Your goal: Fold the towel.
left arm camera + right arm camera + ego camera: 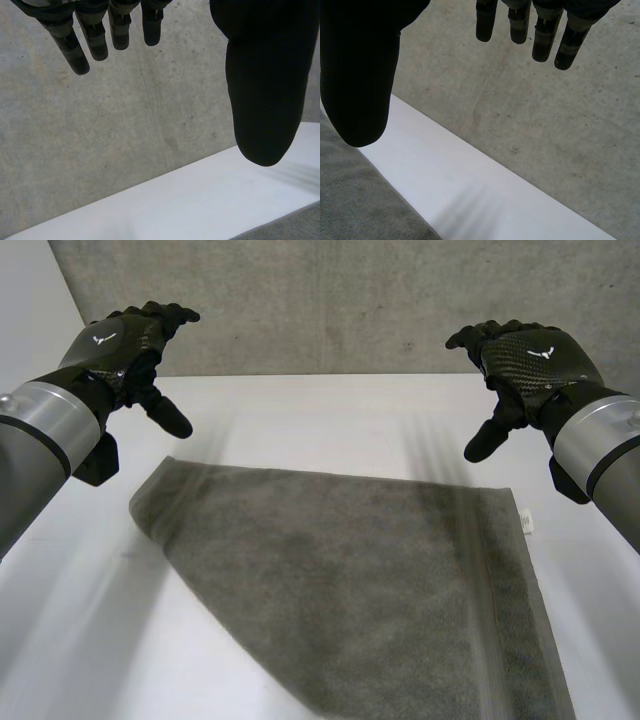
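A grey-green towel (370, 590) lies flat on the white table (320, 420), one corner pointing left and a small white tag (525, 522) on its right edge. My left hand (125, 345) hovers above the table beyond the towel's left corner, open and empty. My right hand (530, 365) hangs above the table past the towel's far right corner, also open with nothing in it. In the left wrist view the straight fingers (92, 37) and thumb (262, 85) spread mostly in front of the concrete wall, and a towel edge (290, 227) lies below the thumb. The right wrist view has the towel (355, 200) under the thumb (360, 70).
A grey concrete wall (330, 300) rises directly behind the table's far edge. Bare white tabletop runs between the towel's far edge and the wall, and to the left of the towel.
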### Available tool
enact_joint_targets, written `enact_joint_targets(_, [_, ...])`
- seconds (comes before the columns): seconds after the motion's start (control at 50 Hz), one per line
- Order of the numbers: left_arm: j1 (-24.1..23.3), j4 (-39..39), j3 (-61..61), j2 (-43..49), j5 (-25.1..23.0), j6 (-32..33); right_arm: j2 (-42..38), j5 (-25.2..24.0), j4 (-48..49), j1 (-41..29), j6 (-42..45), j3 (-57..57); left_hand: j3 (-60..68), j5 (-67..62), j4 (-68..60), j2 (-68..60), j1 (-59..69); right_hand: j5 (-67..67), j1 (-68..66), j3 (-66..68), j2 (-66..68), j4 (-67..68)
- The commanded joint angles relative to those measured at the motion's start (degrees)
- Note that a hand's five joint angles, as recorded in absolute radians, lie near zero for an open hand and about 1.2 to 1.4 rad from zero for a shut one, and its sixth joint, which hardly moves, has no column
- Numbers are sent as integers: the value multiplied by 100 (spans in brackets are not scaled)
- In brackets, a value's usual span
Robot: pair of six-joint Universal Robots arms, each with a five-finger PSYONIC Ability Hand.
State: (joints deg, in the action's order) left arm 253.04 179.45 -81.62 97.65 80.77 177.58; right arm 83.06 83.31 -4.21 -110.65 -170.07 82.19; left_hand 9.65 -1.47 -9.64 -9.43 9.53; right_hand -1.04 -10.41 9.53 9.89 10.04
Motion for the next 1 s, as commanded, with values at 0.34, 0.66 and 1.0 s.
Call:
enact_joint_targets(0.34, [105,-7,524,939,-17,39,-1150,-263,-808,279,483,-782,158,25,-159,-180,170,104,41,47,11,-4])
enact_joint_targets(0.66, [579,-15,1262,2433,-18,302,-2917,-272,-451,887,483,-1460,191,-9,-192,-213,203,-1164,-1227,1315,1279,1263])
enact_joint_targets(1.0, [676,2,1210,2716,-17,690,-4183,-246,606,992,545,-1688,141,42,-142,-163,153,-2461,-2524,2612,2575,2560])
